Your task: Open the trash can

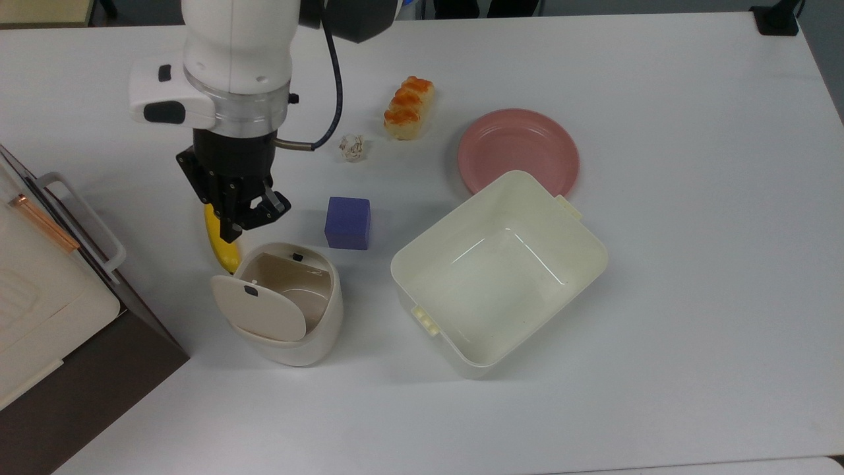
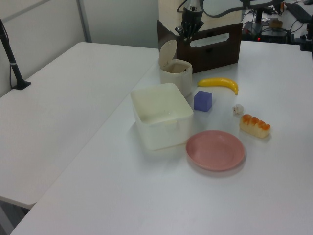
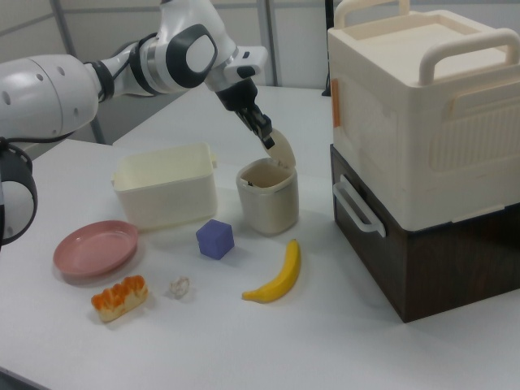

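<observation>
The gripper (image 1: 245, 218), empty with fingers nearly together, is hanging above the banana (image 1: 217, 245), while the trash can (image 1: 290, 333) is sitting just toward the top view's bottom, its lid (image 1: 260, 309) standing raised.

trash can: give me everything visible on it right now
The trash can is a small cream-white rounded-square bin, plastic by the look, standing upright on the white table. Its beige flat lid is swung up on its hinge, carrying a small dark button, and the beige inside looks empty. The banana lies just beside it and the purple cube is near. The gripper hangs above, not touching it.
</observation>
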Controlling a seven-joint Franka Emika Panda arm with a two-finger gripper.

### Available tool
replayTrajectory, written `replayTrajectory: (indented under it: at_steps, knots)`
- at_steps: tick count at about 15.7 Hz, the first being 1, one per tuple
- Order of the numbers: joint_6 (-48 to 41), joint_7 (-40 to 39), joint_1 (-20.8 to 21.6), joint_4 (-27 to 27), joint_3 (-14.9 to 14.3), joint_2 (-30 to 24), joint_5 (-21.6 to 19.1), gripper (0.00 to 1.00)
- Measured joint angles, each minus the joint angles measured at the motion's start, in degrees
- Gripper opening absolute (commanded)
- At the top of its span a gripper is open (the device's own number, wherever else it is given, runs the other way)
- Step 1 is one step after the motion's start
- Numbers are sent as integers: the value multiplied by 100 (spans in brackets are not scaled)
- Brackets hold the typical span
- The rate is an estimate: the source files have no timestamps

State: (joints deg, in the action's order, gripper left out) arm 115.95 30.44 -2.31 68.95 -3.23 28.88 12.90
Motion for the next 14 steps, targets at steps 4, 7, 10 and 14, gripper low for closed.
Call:
replayTrajectory:
  at_steps: [4,7,10,14]
  knots:
    - [-154,-790,-91,-5,0,-242,-411,0]
    - [-1112,-2129,-194,-1,0,-529,-866,0]
    - [-2265,-3346,-350,3,-5,-857,-1235,19]
    - [-2844,-3719,-552,95,-9,-1242,-1350,89]
